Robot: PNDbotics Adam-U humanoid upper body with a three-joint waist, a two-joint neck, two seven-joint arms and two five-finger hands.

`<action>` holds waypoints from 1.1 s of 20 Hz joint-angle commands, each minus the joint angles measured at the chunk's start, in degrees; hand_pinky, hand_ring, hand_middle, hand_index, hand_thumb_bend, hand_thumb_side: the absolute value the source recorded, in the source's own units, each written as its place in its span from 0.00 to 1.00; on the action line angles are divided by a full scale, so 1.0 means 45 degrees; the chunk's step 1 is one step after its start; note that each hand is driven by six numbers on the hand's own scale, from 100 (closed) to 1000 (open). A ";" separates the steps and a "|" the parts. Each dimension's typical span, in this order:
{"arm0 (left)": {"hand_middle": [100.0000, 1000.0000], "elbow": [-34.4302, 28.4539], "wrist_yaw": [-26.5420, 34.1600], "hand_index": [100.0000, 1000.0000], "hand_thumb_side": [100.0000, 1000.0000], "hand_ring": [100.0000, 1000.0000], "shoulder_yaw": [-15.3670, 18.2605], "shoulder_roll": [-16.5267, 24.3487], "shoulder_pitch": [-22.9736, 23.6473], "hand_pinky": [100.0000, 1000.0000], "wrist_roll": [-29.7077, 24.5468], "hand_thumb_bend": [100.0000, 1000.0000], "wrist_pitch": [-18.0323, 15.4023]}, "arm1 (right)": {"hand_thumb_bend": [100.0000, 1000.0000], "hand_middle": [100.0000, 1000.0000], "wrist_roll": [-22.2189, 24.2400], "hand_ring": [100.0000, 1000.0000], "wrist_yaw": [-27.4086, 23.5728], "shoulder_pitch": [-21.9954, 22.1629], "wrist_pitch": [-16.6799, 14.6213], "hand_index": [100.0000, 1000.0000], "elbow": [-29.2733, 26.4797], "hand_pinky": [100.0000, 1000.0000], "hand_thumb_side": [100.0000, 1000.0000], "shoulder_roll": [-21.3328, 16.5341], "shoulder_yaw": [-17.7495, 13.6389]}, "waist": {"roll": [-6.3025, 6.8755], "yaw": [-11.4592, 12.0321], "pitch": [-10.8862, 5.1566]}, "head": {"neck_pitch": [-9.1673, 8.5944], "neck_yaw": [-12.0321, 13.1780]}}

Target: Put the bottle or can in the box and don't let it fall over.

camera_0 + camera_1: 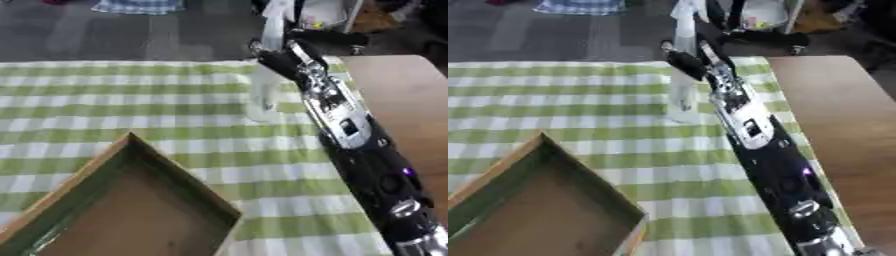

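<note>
Green-and-white checked cloth covers the desk (131,100), dark floor beyond its far edge; the clear bottle (262,92) stands upright on the cloth, well beyond the far rim of the open cardboard box (131,210) that fills the near-left corner; its long axis runs vertical, and the white spray head shows at its top, above the hand; the right hand (278,57) sits at the neck of the bottle, just on the side away from the box, the arm stretched out from the near right; whether those fingers have closed round it I cannot tell, the hand reads only as a dark shape against the bottle; no left hand in sight; my read on the risk: the contact looks high on a tall, narrow, light bottle, so any sideways nudge could tip it; a lift over the box rim could catch the wall and topple it inside.
</note>
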 commanded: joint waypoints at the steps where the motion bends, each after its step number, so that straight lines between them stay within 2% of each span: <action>1: 0.80 -0.0137 -0.0038 0.78 0.85 0.62 0.0066 0.0197 -0.0058 1.00 -0.0026 0.09 -0.0019 | 0.00 1.00 -0.0073 1.00 0.0107 -0.0287 0.0000 0.99 -0.0057 0.96 0.54 -0.0190 -0.0133 | 0.0062 0.0001 -0.0206 | -0.0169 -0.0050; 8: 0.80 -0.0147 -0.0039 0.78 0.85 0.62 0.0068 0.0199 -0.0066 1.00 -0.0021 0.09 -0.0022 | 0.00 1.00 -0.0057 1.00 0.0137 -0.0323 -0.0028 0.99 0.0025 0.96 0.53 -0.0171 -0.0135 | 0.0065 -0.0005 -0.0216 | -0.0176 -0.0052; 12: 0.80 -0.0146 -0.0040 0.78 0.85 0.62 0.0063 0.0202 -0.0067 1.00 -0.0024 0.09 -0.0019 | 0.00 1.00 -0.0044 1.00 0.0155 -0.0374 -0.0068 1.00 0.0040 0.96 0.60 -0.0149 -0.0140 | 0.0066 -0.0008 -0.0215 | -0.0153 -0.0052; 22: 0.80 -0.0132 -0.0054 0.78 0.85 0.62 0.0051 0.0186 -0.0036 1.00 -0.0050 0.09 -0.0016 | 0.00 1.00 -0.0072 1.00 0.0292 -0.0711 -0.0056 1.00 0.0289 0.96 0.61 -0.0041 -0.0169 | 0.0105 -0.0020 -0.0216 | -0.0177 -0.0084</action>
